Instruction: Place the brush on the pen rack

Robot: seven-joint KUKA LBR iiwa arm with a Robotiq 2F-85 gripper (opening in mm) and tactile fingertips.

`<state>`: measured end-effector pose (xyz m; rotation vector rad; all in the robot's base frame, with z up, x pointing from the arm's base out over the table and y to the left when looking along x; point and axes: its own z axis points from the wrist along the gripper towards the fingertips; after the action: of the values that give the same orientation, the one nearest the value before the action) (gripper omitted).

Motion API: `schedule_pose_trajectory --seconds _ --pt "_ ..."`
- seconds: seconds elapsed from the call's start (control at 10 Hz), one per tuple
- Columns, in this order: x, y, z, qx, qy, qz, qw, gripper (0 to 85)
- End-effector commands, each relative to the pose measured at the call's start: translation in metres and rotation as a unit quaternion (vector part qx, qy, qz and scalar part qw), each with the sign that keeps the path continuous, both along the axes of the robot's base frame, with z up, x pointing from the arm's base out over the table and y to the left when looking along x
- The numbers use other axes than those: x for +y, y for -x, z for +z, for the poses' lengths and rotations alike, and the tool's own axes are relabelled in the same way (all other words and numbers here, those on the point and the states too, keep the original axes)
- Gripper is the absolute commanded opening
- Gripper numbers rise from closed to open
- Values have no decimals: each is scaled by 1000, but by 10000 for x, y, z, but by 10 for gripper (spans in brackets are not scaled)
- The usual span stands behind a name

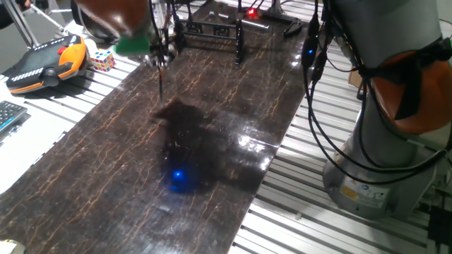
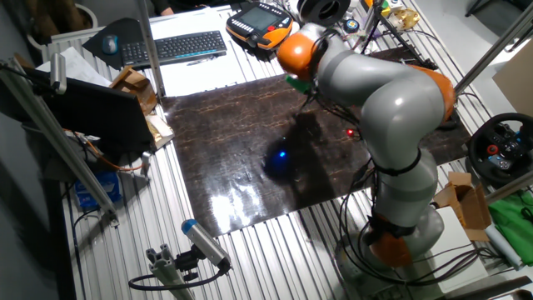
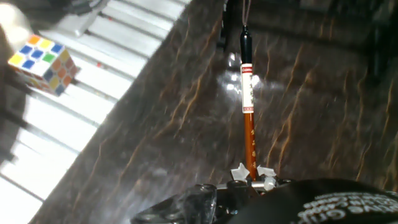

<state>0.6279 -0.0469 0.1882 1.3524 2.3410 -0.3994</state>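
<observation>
My gripper (image 1: 161,55) is shut on the brush (image 1: 161,79), which hangs straight down above the far left part of the dark mat. In the hand view the brush (image 3: 248,124) runs away from my gripper (image 3: 252,174): an orange shaft, then a white labelled section, then a black tip. The pen rack (image 1: 212,29), a low black frame with slim posts, stands at the far end of the mat, behind and to the right of the gripper. The brush is apart from it. In the other fixed view the arm hides most of the gripper (image 2: 305,88).
A Rubik's cube (image 1: 101,60) and an orange-black teach pendant (image 1: 49,63) lie left of the mat on the slatted table; the cube also shows in the hand view (image 3: 43,62). A keyboard (image 2: 179,46) lies further off. The robot base (image 1: 381,155) and cables stand at the right.
</observation>
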Motion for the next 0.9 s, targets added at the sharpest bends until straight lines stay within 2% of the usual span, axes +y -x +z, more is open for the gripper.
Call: schedule_pose_trajectory --seconds 0.0,0.2,0.3,0.4,0.6,0.8 --pt "-216 14 166 6 2 17 1000 13" --pt "-490 54 404 15 -5 36 999 10" --pt "-602 66 504 19 2 44 999 10" --pt "-671 80 566 18 10 45 999 10" --pt "-715 110 627 11 20 40 999 10" --pt "-684 108 617 3 17 28 999 10"
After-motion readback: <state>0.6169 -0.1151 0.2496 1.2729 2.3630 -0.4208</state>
